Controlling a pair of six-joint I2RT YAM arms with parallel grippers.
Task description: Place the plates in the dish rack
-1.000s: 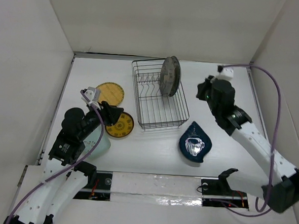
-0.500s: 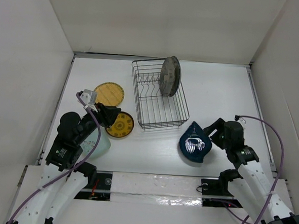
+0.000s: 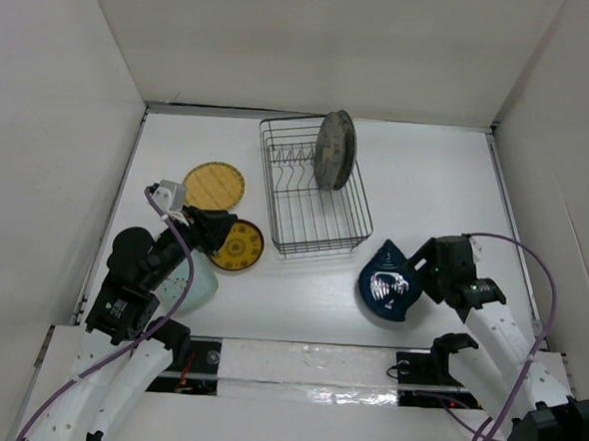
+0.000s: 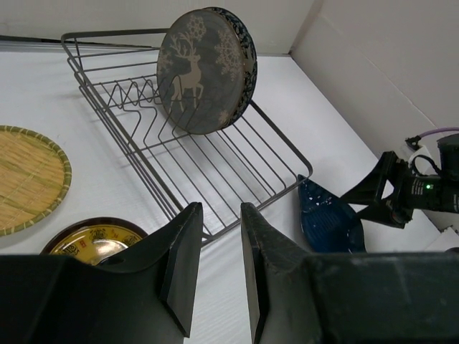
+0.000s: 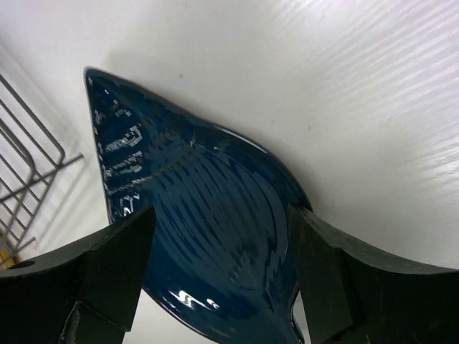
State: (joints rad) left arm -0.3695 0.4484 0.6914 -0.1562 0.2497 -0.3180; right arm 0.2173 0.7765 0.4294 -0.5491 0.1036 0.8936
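The dish rack (image 3: 316,197) (image 4: 215,168) stands mid-table with a grey deer plate (image 4: 197,72) and a blue-rimmed plate (image 3: 337,148) upright in its far end. Flat on the table lie a yellow-tan plate (image 3: 214,185), a dark-rimmed yellow mandala plate (image 3: 240,245), a pale mint plate (image 3: 201,285) partly under my left arm, and a navy leaf-shaped plate (image 3: 391,283) (image 5: 201,215). My left gripper (image 3: 219,228) (image 4: 220,209) hangs over the mandala plate's edge, jaws apart and empty. My right gripper (image 3: 418,273) (image 5: 220,215) is open wide, at the navy plate's right edge.
White walls box in the table on three sides. The rack's near right corner (image 5: 32,179) lies just left of the navy plate's tip. Purple cables trail along both arms.
My right arm swung from the back right beside the rack down to the navy plate and its jaws opened wide. The left gripper's jaws narrowed a little and it drew slightly back.
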